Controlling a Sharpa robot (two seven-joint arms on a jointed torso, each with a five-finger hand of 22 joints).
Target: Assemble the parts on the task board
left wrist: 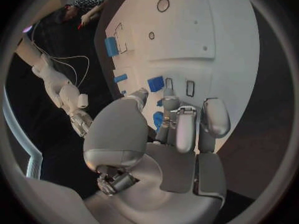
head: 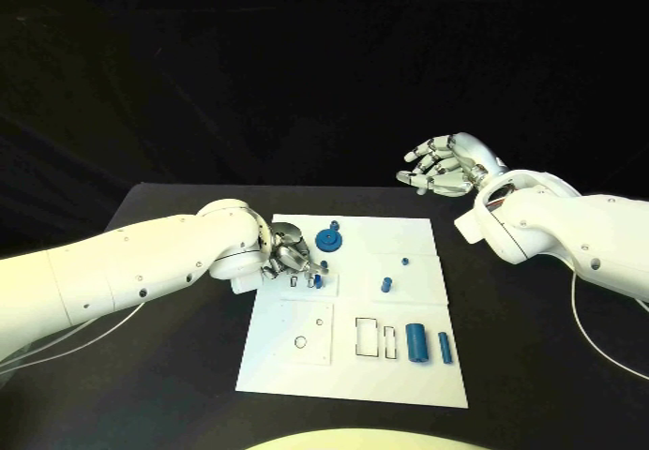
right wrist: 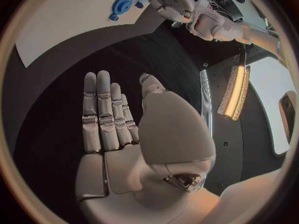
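The white task board [head: 352, 370] lies in the middle of the table. My left hand [head: 287, 258] hovers over its far left part, fingers curled down toward a small blue block [head: 318, 278]. In the left wrist view a blue piece [left wrist: 158, 119] shows between the thumb and the fingers [left wrist: 186, 127]; I cannot tell whether it is held. A blue gear [head: 329, 241] stands just right of that hand. My right hand [head: 446, 164] is raised beyond the board's far right corner, fingers loosely curled and close together, holding nothing [right wrist: 109, 114].
Two small blue pegs [head: 385, 283] stand mid-board. Two blue cylinders [head: 418, 343] lie near the board's front right, beside rectangular slots [head: 367, 336]. A round hole [head: 300, 343] is at the front left. Bare black table [head: 541, 356] surrounds the board.
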